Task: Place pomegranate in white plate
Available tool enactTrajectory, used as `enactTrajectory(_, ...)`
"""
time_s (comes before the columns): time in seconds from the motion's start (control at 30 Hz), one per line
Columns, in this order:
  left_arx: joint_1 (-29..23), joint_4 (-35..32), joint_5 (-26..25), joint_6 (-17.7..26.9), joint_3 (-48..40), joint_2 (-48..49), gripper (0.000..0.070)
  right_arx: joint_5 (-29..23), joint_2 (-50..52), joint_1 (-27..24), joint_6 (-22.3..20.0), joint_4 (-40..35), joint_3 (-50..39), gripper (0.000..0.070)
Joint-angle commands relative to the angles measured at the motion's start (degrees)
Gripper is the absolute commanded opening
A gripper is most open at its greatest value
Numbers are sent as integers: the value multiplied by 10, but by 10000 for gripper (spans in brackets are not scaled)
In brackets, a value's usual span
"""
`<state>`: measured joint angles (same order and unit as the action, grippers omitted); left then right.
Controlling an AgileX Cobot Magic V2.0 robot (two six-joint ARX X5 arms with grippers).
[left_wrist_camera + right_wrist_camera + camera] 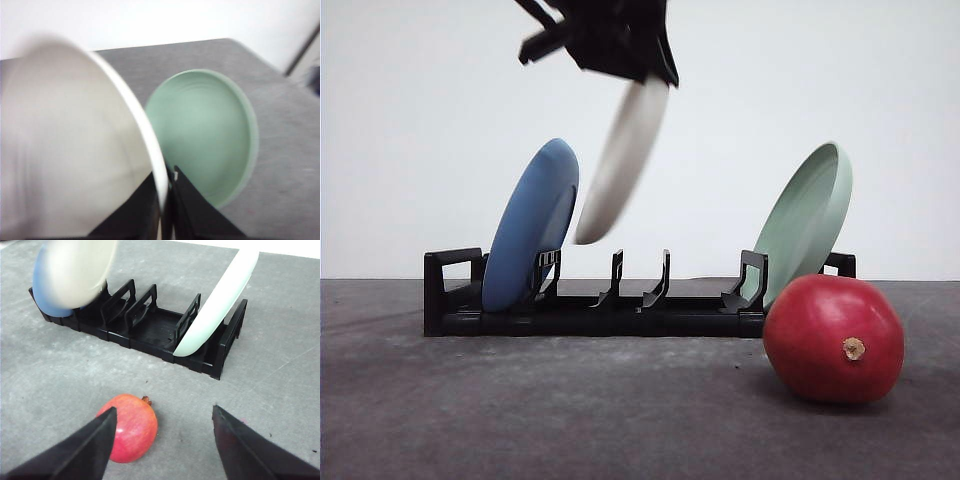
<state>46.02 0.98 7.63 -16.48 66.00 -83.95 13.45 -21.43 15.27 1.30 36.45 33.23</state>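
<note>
The glossy red pomegranate (pixel 825 335) rests on the grey table at the front right, its tan nub facing the camera. High above the rack, my left gripper (pixel 640 75) is shut on the rim of the white plate (pixel 620 165), which hangs tilted and motion-blurred in the air. The left wrist view shows the white plate (pixel 65 140) pinched between the left gripper's (pixel 165 180) dark fingers. My right gripper (pixel 165 412) is open well above the table, with the pomegranate (pixel 132 427) beside its left finger. The white plate (pixel 77 270) also appears blurred over the rack's far end.
A black dish rack (pixel 620 315) stands across the middle of the table. A blue plate (pixel 530 225) leans in its left slot and a pale green plate (pixel 805 220) in its right slot, just behind the pomegranate. Grey tabletop (pixel 570 420) lies in front.
</note>
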Motion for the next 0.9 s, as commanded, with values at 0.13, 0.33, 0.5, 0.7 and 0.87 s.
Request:
enactTrajectory(0.13, 9, 28, -53, -68, 11, 39, 12, 1, -2, 2, -4, -7, 9, 386)
enactTrajectory(0.33, 19, 28, -78, -80, -14, 74, 11, 0, -2, 2, -4, -7, 9, 386)
enactTrajectory(0.5, 30, -70, -98, -83, -93, 114, 11, 0, -2, 2, -4, -6, 9, 386)
enactTrajectory(0.7, 38, -177, -105, -87, -210, 179, 12, 0, -2, 2, -4, -5, 9, 386)
enactTrajectory(0.87, 41, -203, -106, -79, -283, 231, 11, 0, -2, 2, -4, -4, 9, 386)
